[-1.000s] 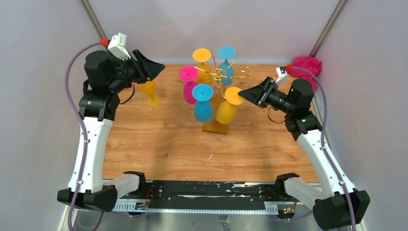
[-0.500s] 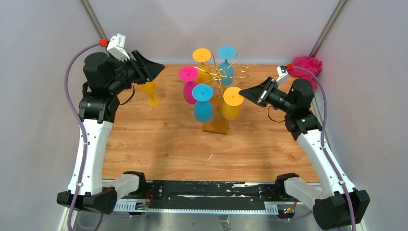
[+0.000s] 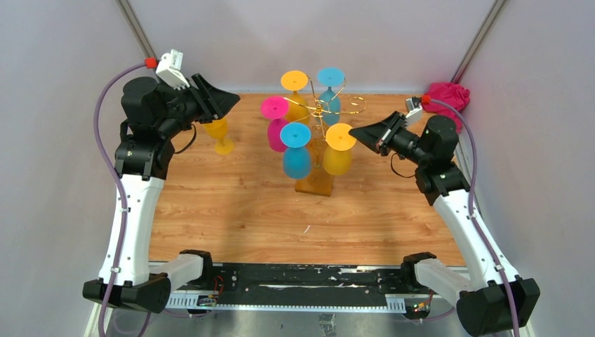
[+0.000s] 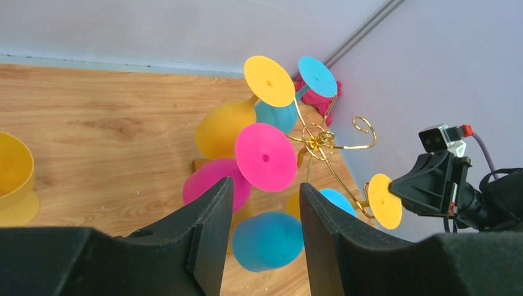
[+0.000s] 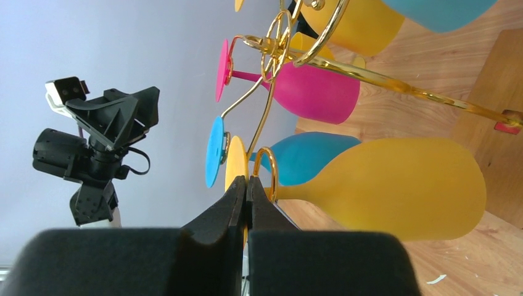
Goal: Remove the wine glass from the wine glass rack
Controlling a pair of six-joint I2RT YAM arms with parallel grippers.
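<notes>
While the yellow wine glass hangs bowl-down at the right front of the wine glass rack, its stem caught in a curled gold arm and its flat foot on top, the step in hand looks like the taking hold, not yet the lifting off. The rack stands on its wooden base near the middle of the counter, with four more glasses hung around the post. A blue one hangs just beside the yellow bowl.

The right fingers are pressed together, their tips right at the rim of the yellow foot beside the gold curl. Whether they pinch that thin rim or only touch it, I cannot tell. The left fingers are spread and hold nothing, well apart from the rack, above another yellow glass that stands on the counter.

If the rim is truly held, the next move probably calls for drawing the glass outward along its arm, toward the open end of the curl. It should be kept steady so the bowl does not swing into the blue neighbour. If it is not held, the fingers would have to part and take the foot or stem again
</notes>
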